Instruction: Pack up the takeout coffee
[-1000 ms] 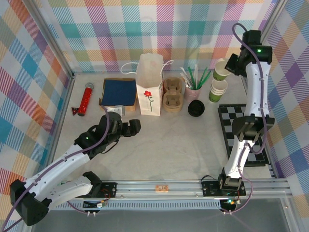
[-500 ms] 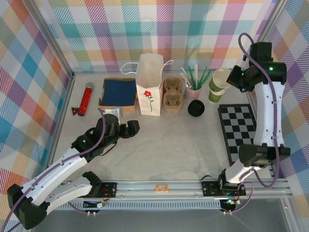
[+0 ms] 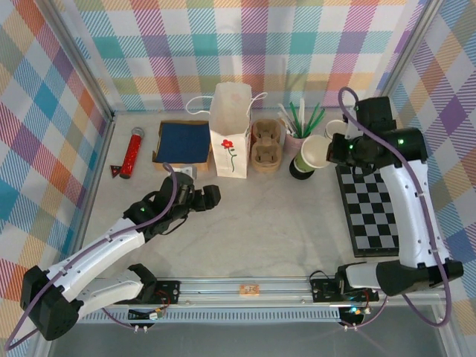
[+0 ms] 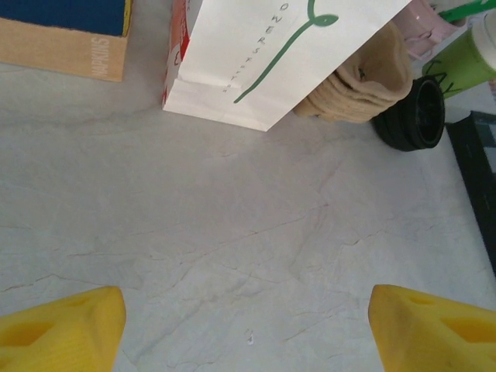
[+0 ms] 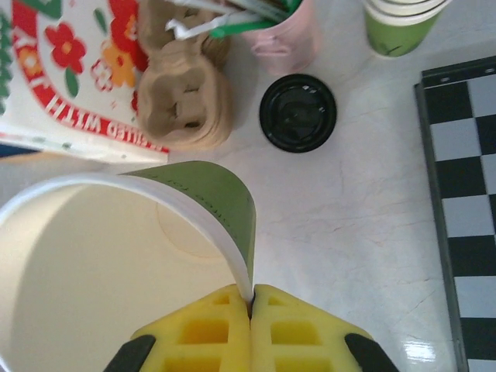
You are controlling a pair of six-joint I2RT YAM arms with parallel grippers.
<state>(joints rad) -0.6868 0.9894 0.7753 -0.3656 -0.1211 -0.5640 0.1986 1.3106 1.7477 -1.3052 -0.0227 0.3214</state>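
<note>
My right gripper point(image 3: 332, 151) point(image 5: 251, 298) is shut on the rim of a lidless green paper cup point(image 3: 312, 151) point(image 5: 205, 194), cream inside and empty. The cup hangs over the table just in front of a loose black lid point(image 5: 297, 112) point(image 3: 300, 171). A lidded takeout coffee is out of view. The white paper bag point(image 3: 230, 130) point(image 4: 287, 54) stands upright at the back centre, its mouth open upward. My left gripper point(image 3: 204, 195) point(image 4: 248, 329) stands open low over bare table in front of the bag, its yellow fingers point(image 4: 62, 325) wide apart with nothing between them.
A stack of green-and-cream cups point(image 3: 336, 128) point(image 5: 399, 19) stands at the back right beside a pink cup of straws point(image 3: 299, 137). Brown cup carriers point(image 3: 267, 145) sit right of the bag. A checkered mat point(image 3: 372, 208) lies right; a blue box point(image 3: 184, 141) and a red tube point(image 3: 132, 152) lie left.
My right arm has swung left and down from beside the cup stack, carrying the lidless cup to a spot over the black lid. The left gripper has stayed in place, still open.
</note>
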